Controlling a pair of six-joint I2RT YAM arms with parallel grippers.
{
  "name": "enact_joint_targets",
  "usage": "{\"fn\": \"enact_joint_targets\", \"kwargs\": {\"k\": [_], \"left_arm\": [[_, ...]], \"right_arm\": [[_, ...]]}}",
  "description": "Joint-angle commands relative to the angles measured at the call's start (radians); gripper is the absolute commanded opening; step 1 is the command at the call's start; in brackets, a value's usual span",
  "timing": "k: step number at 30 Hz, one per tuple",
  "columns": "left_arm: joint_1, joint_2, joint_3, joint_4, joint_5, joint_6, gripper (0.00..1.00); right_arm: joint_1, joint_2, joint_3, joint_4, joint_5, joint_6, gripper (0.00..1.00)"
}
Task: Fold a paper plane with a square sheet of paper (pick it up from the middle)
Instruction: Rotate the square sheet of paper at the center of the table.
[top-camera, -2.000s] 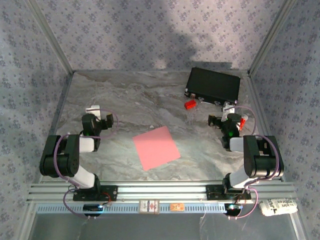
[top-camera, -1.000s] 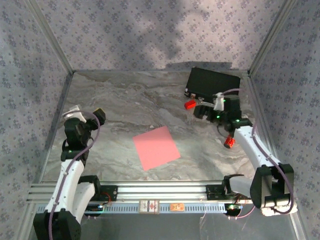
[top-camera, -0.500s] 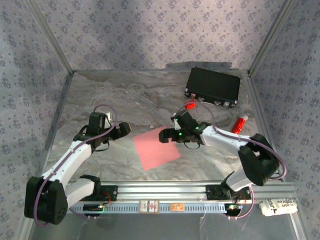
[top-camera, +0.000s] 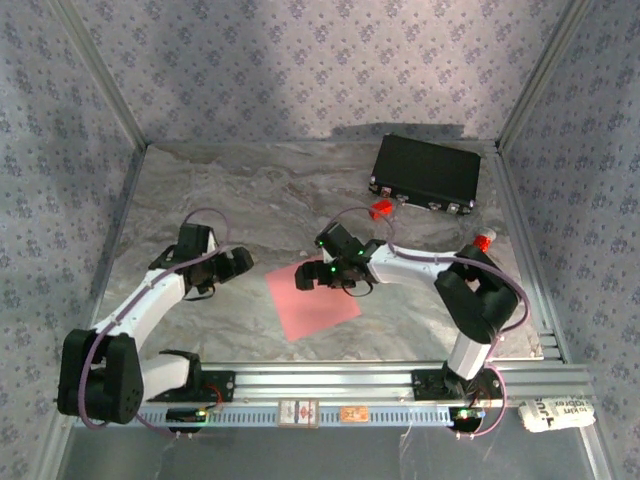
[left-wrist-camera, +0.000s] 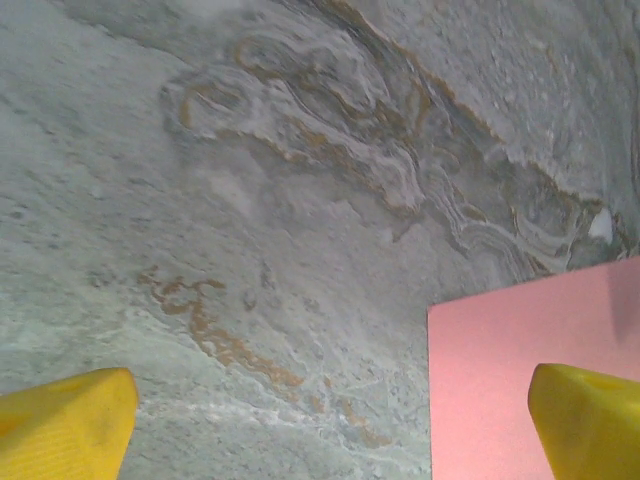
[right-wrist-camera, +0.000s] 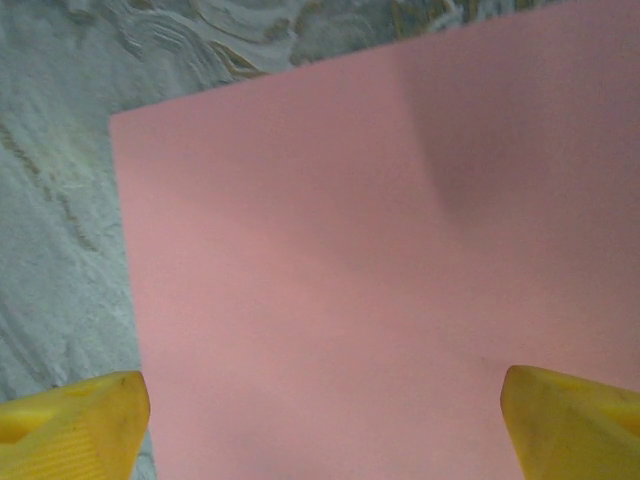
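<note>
The square sheet of paper (top-camera: 315, 305) lies flat on marbled table (top-camera: 250, 190)

Open table (top-camera: 200, 190) left of and behind the sheet (top-camera: 312, 300), left gripper (top-camera: 243, 262) just left of the sheet, right gripper (top-camera: 305, 277) wide-jawed over its far edge, block (top-camera: 380, 209) and case (top-camera: 427, 172) well beyond its far-right corner, tube (top-camera: 482, 242) far to its right, rail (top-camera: 320, 380) near its front edge

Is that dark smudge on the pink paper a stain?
Right wrist view: likely just a soft shadow on the paper; the yellow fingers look blurry up close. Top view: a shadow lies behind the black case.
</note>
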Motion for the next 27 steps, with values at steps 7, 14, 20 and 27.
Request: {"fn": "enact_joint_targets", "kwargs": {"k": [7, 14, 20, 27], "left_arm": [[0.071, -0.065, -0.003, -0.026, 0.074, 0.001, 1.00], [0.077, -0.098, -0.010, -0.001, 0.156, 0.029, 1.00], [0.077, -0.104, -0.001, -0.002, 0.174, 0.009, 1.00], [0.075, -0.113, 0.006, 0.001, 0.235, 0.000, 1.00]], "right_arm": [[0.008, 0.077, -0.001, 0.021, 0.050, 0.158, 0.92], [-0.012, 0.112, -0.025, 0.016, 0.132, 0.359, 0.90], [0.010, 0.096, -0.043, 0.057, 0.211, 0.511, 0.90], [0.020, 0.072, -0.054, 0.147, 0.235, 0.572, 0.89]]}}
